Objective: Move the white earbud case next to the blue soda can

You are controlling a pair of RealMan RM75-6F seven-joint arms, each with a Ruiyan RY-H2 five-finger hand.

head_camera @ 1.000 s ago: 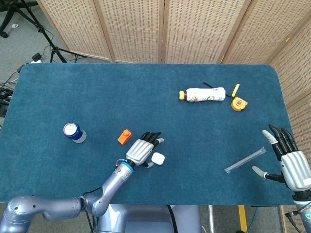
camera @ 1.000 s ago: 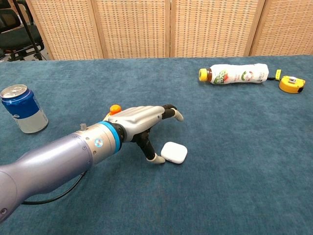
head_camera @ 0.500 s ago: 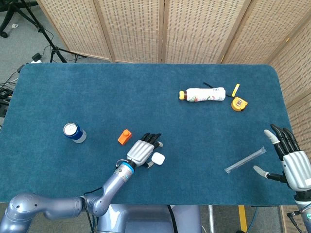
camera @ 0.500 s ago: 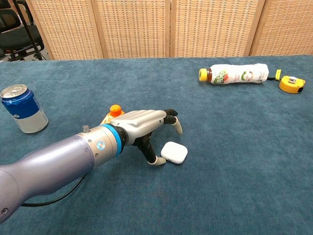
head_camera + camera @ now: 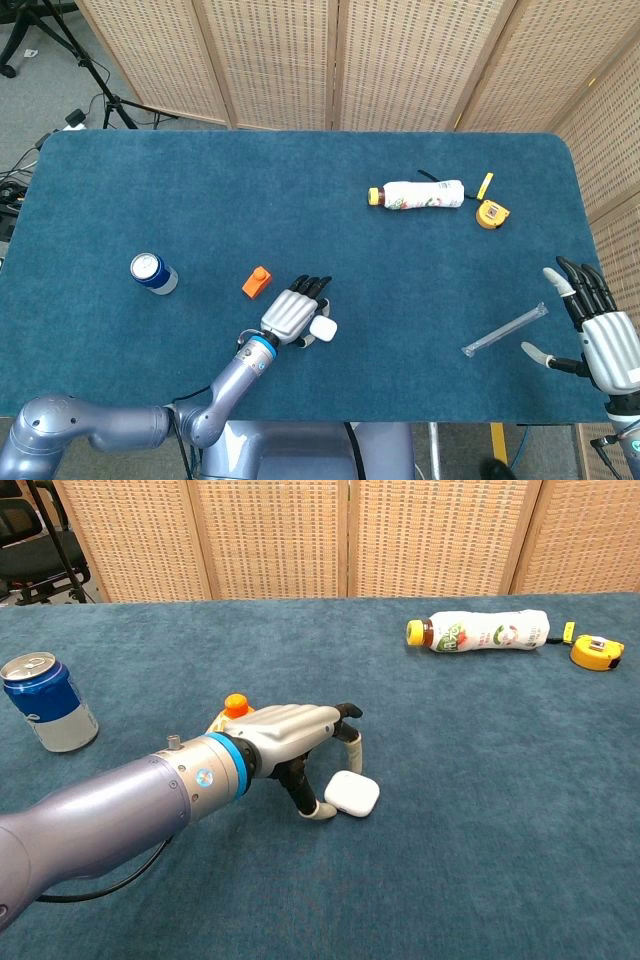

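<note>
Earbud case lying well right of the soda can
The earbud case (image 5: 351, 794) is sitting on the table (image 5: 300, 190), soda can (image 5: 46, 703) standing far left, bottle (image 5: 480, 631) lying behind.

Blue table (image 5: 300, 190) — can (image 5: 153, 273), case (image 5: 323, 327), bottle (image 5: 418, 194), tape measure (image 5: 489, 213), straw (image 5: 505, 330).

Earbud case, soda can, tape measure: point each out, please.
white earbud case (image 5: 352, 794), chest view, top face.
blue soda can (image 5: 48, 703), chest view, blue side wall.
yellow tape measure (image 5: 489, 214), head view, body centre.
</note>
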